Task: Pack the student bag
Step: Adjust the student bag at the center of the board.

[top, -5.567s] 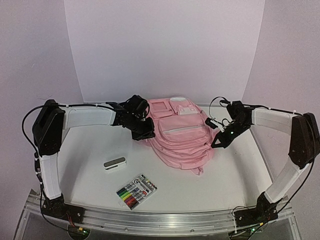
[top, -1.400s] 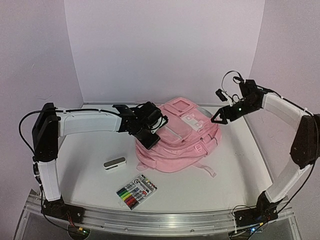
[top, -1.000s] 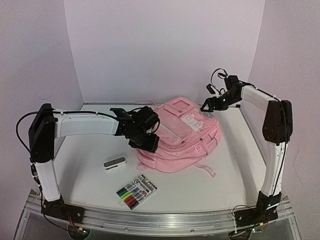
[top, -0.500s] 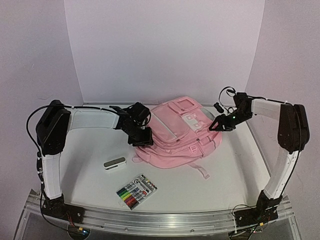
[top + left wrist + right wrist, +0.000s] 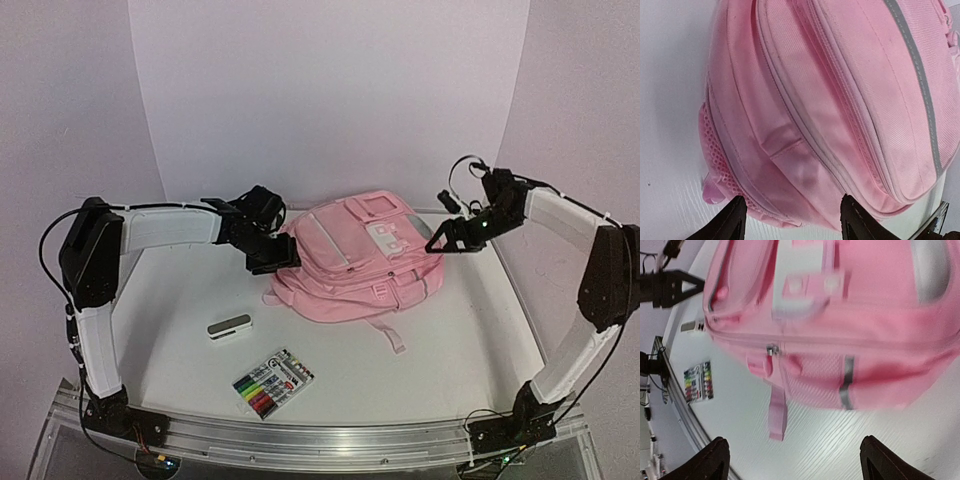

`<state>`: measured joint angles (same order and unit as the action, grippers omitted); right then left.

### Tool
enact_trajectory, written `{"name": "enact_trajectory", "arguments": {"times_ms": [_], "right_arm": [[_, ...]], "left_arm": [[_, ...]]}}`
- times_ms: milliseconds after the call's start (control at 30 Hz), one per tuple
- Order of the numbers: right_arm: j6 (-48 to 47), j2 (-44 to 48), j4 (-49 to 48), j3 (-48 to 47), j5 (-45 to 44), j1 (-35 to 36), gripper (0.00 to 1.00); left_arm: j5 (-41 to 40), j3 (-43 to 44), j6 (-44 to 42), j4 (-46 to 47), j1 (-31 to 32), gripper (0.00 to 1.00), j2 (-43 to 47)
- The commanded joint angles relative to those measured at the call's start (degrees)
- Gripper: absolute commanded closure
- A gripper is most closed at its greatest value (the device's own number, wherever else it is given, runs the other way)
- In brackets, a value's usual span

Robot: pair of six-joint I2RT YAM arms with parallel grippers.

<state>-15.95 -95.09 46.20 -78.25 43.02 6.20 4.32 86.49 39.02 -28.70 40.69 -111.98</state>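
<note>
Two arms reach toward the student bag (image 5: 350, 265) in the top view. The bag lies flat near the far middle of the white table (image 5: 470, 340), its front side up and its white patches (image 5: 385, 232) toward the back wall. The left gripper (image 5: 272, 258) is at the bag's left edge, low and very close to the fabric. The right gripper (image 5: 445, 238) is at the bag's right upper corner, just beside it. One pink strap (image 5: 388, 335) trails from the bag onto the table toward the arms' bases. A small white and grey block (image 5: 229, 327) lies in front of the bag on the left, well apart from it. A pack of markers (image 5: 273, 382) lies nearer to the front edge.

From the left wrist, the bag fills almost all of the picture, with long seams and a zip line across it. The two dark fingertips (image 5: 732, 220) stand apart at the bottom. The rounded edge of the bag is just beyond them, and nothing is clamped between.

From the right wrist, the picture is a little blurred. The bag takes the upper part, with a zip pull (image 5: 771, 350) on its side. Its strap lies on the table below. The fingertips (image 5: 715, 460) are wide apart with only bare table between them. The pack of markers is small at the left edge.
</note>
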Motion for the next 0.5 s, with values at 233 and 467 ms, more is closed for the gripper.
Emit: {"name": "enact_trajectory", "arguments": {"times_ms": [233,467], "right_arm": [[8.6,-32.2,-5.0,-38.0,-8.7,-0.2,0.04],[9.3,-35.8,-3.6,-34.4,-2.1,-0.2,0.24]], "left_arm": [[1.2,-2.3,3.4,2.5,0.3,0.28,4.4],[6.7,-0.3,4.8,6.9,0.3,0.33,-2.3]]}}
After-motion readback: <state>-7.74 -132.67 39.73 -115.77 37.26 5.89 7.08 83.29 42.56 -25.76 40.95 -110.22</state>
